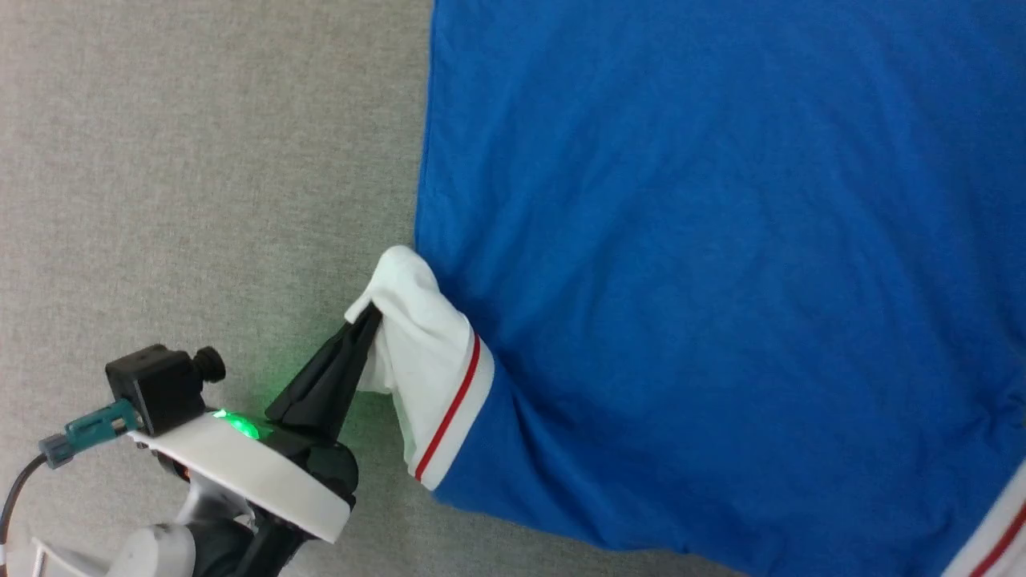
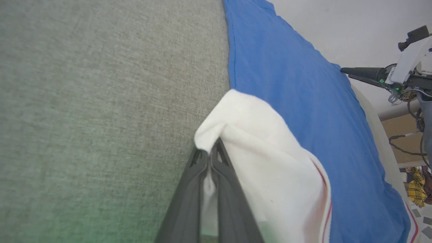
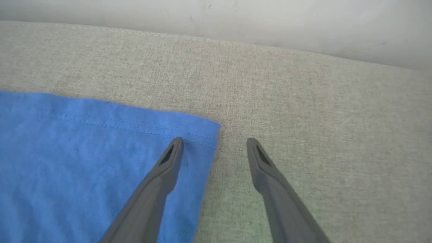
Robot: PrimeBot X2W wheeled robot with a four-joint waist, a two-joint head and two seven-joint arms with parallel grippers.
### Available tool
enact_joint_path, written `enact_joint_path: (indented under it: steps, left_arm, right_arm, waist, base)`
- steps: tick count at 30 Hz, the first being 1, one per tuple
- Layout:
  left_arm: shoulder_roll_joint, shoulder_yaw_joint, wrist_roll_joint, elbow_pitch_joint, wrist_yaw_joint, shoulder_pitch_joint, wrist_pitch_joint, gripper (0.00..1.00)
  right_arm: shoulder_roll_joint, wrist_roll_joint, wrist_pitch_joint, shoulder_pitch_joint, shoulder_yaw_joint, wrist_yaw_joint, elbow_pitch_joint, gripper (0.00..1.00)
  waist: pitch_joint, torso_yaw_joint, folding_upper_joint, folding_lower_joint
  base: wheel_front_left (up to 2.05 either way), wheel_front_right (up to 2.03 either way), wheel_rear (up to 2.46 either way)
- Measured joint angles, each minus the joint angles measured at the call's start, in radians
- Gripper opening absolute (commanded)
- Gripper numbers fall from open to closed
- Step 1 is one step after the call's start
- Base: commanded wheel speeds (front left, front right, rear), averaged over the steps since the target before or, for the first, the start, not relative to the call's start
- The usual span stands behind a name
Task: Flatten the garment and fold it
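Two long dark fingers of the left gripper (image 1: 370, 316) are pressed together on a fold of the white sleeve (image 1: 429, 344), pinching the cloth so that it bunches into a small peak. That sleeve belongs to the royal-blue short-sleeved jersey T-shirt (image 1: 721, 264), which lies spread on the grey woven-fabric desk (image 1: 200, 160), plain blue side up. Its body is mostly flat, with shallow creases running toward the pinched sleeve at the shirt's left edge. A thin red stripe (image 1: 453, 405) crosses the sleeve just short of the blue body, and a second white, red-striped edge shows at the head view's lower right corner. The right gripper (image 3: 214, 143) has its fingers spread wide at a hemmed corner of the shirt, one finger over blue cloth, the other over bare desk, gripping nothing; whether the tips touch cannot be told.
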Motion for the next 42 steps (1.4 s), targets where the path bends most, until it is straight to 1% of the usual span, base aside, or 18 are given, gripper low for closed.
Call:
enact_joint_path:
  steps: [1,3,4,5,6,7,8,12,17,23,27,31,35,39,42]
  left_arm:
    - [0.000,-0.002,0.000,0.004,-0.001,-0.003,0.000,0.00]
    - [-0.002,-0.005,0.000,0.010,-0.002,-0.012,-0.003,0.00]
    - [-0.002,-0.007,0.000,0.011,-0.007,-0.016,-0.005,0.00]
    - [-0.003,-0.009,0.000,0.013,-0.009,-0.020,-0.005,0.00]
    - [-0.003,-0.011,0.000,0.014,-0.010,-0.023,-0.005,0.00]
    - [-0.004,-0.013,0.000,0.016,-0.010,-0.026,-0.006,0.00]
    - [-0.004,-0.015,-0.001,0.019,-0.011,-0.031,-0.007,0.00]
    - [-0.004,-0.018,-0.001,0.027,-0.018,-0.041,-0.008,0.00]
    - [-0.003,-0.013,-0.001,0.040,-0.017,-0.041,-0.016,0.00]
    - [0.001,0.002,-0.001,0.047,-0.007,-0.024,-0.026,0.00]
    - [0.005,0.011,-0.001,0.044,0.011,0.011,-0.026,0.00]
    - [0.006,0.020,-0.001,0.038,0.034,0.062,-0.026,0.00]
    - [0.008,0.029,-0.003,0.019,0.055,0.119,-0.026,0.00]
    - [0.014,0.037,-0.003,-0.001,0.071,0.168,-0.025,0.00]
    - [0.017,0.040,-0.006,-0.017,0.079,0.194,-0.024,0.00]
  right_arm:
    - [0.004,-0.003,0.005,0.001,-0.010,0.000,0.004,0.99]
    - [0.012,-0.012,0.014,0.004,-0.029,0.000,0.011,0.49]
    - [0.019,-0.020,0.021,0.003,-0.041,0.000,0.011,0.42]
    - [0.024,-0.027,0.022,0.002,-0.054,0.000,0.008,0.29]
    - [0.029,-0.033,0.024,0.000,-0.069,0.000,0.005,0.04]
    - [0.034,-0.040,0.030,-0.002,-0.083,0.000,0.000,0.04]
    - [0.038,-0.045,0.032,-0.002,-0.091,0.000,-0.004,0.00]
    - [0.049,-0.063,0.040,-0.002,-0.108,0.000,-0.017,0.00]
    - [0.051,-0.060,0.018,0.001,-0.078,0.000,-0.017,0.00]
    - [0.031,0.024,-0.011,0.004,-0.019,0.000,-0.045,0.00]
    - [-0.014,0.095,-0.026,0.044,0.009,0.000,-0.106,0.00]
    - [-0.061,0.172,-0.032,0.172,0.003,0.000,-0.204,0.00]
    - [-0.076,0.251,-0.030,0.348,-0.043,0.000,-0.335,0.00]
    - [-0.062,0.315,-0.020,0.552,-0.138,0.000,-0.474,0.00]
    - [-0.021,0.359,0.002,0.710,-0.215,0.000,-0.574,0.00]
  waist:
    - [0.008,0.005,0.0000,0.0000]
    - [0.021,0.015,0.0000,0.0000]
    - [0.027,0.020,0.0000,0.0000]
    - [0.032,0.024,0.0000,-0.0001]
    - [0.035,0.028,0.0000,-0.0002]
    - [0.039,0.032,0.0000,-0.0002]
    - [0.041,0.036,0.0000,-0.0002]
    - [0.047,0.043,0.0000,-0.0002]
    - [0.031,0.032,0.0000,0.0000]
    - [-0.027,0.002,0.0000,-0.0001]
    - [-0.079,-0.024,0.0000,-0.0002]
    - [-0.143,-0.051,0.0000,-0.0002]
    - [-0.210,-0.080,0.0000,-0.0003]
    - [-0.273,-0.112,0.0000,-0.0003]
    - [-0.316,-0.137,0.0000,-0.0004]
  base:
    - [0.00,0.00,0.00]
    - [0.00,0.00,0.00]
    - [0.00,0.00,0.00]
    - [0.00,0.00,0.00]
    - [0.00,0.00,0.00]
    - [0.00,0.00,0.00]
    - [0.00,0.00,0.00]
    - [0.00,0.00,0.00]
    - [0.00,0.00,0.00]
    - [0.00,0.00,0.00]
    - [0.00,0.00,0.00]
    - [0.00,0.00,0.00]
    - [0.00,0.00,0.00]
    - [0.00,0.00,0.00]
    - [0.00,0.00,0.00]
